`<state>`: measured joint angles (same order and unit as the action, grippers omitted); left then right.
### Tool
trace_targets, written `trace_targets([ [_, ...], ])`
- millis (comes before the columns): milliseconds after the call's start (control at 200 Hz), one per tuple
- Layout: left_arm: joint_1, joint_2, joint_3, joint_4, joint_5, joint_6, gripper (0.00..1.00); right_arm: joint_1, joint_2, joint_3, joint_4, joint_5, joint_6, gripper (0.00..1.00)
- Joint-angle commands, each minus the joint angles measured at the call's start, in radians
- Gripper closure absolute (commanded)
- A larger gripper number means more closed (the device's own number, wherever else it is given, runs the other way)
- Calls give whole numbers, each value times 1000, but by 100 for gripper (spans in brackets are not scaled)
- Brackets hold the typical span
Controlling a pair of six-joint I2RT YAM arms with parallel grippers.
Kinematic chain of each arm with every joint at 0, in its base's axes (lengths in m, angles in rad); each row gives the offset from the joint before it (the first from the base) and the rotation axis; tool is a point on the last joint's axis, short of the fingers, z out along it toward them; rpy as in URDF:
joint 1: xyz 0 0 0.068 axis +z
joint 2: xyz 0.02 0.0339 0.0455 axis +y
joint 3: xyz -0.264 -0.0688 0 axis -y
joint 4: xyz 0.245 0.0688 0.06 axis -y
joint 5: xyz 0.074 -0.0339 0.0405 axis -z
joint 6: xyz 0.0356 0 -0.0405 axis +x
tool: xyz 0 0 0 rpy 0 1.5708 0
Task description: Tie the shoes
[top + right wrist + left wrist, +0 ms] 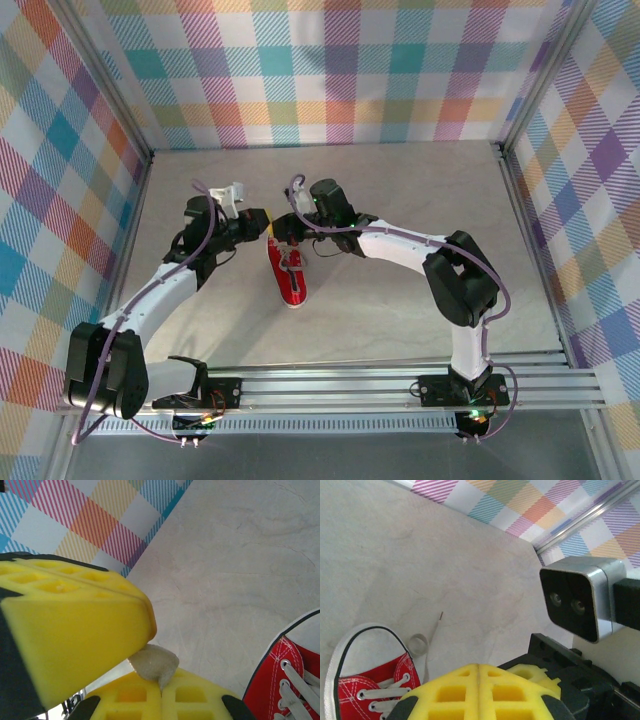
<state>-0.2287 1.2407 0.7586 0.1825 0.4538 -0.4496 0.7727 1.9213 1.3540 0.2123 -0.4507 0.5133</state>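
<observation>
Top view: the red sneaker (289, 277) lies mid-tabletop (420, 190), with the left claw (264, 225) and right claw (280, 234) meeting at its far end and plaid walls (330, 70) around. Left wrist: the left claw is pressed closed; a lace (418, 643) loops on the pale marbled surface and the right arm's camera (580, 600) crowds in. Right wrist: the right claw pinches the lace.

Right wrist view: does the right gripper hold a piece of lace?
Yes, a whitish-grey lace sticks out at the tip of the shut right gripper.

Red canvas sneaker (289, 280), white toe cap (367, 655), whitish laces (380, 694), resting on its sole, centre of table (420, 200)
</observation>
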Motion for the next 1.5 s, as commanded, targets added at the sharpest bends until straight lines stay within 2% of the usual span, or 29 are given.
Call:
trace_targets([
  [0, -9, -13, 75, -84, -1, 66, 100, 5, -38, 29, 4, -41, -16, 98],
  [100, -9, -14, 175, -304, -50, 160, 100, 5, -67, 7, -19, -32, -112, 63],
  [160, -8, 0, 252, -466, -82, 219, 100, 5, -99, -17, -54, 3, -206, 53],
  [245, -3, 37, 352, -664, -114, 257, 100, 6, -133, -47, -86, 57, -322, 51],
  [350, 3, 96, 445, -813, -118, 256, 100, 7, -140, -30, -129, 73, -411, 51],
  [570, 3, 173, 552, -931, -71, 212, 100, 38, -91, 28, -124, 81, -573, 50],
  [920, 20, 213, 602, -951, -11, 131, 100, 65, 4, 87, -70, 66, -602, 53],
  [985, 25, 214, 604, -948, 4, 122, 100, 68, 13, 85, -52, 89, -602, 60],
  [1065, 32, 214, 601, -941, 29, 114, 100, 69, 15, 67, -8, 113, -603, 83],
  [1115, 37, 214, 598, -936, 47, 108, 100, 68, 10, 55, 13, 119, -602, 92],
  [1165, 44, 213, 595, -933, 61, 107, 100, 68, 4, 50, 16, 116, -600, 100],
  [1210, 49, 212, 593, -931, 68, 122, 100, 67, -1, 52, 9, 99, -592, 100],
  [1230, 50, 209, 593, -930, 68, 130, 95, 66, -3, 56, 2, 86, -587, 100],
  [1275, 53, 207, 593, -922, 77, 154, 78, 62, -4, 65, -19, 42, -566, 100],
  [1310, 56, 201, 591, -906, 94, 177, 71, 58, -4, 68, -26, 11, -548, 100],
  [1415, 64, 171, 573, -838, 129, 216, 58, 33, -2, 59, 6, -90, -421, 100],
  [1495, 79, 135, 546, -769, 163, 235, 56, 10, 1, 45, 62, -155, -304, 100],
])
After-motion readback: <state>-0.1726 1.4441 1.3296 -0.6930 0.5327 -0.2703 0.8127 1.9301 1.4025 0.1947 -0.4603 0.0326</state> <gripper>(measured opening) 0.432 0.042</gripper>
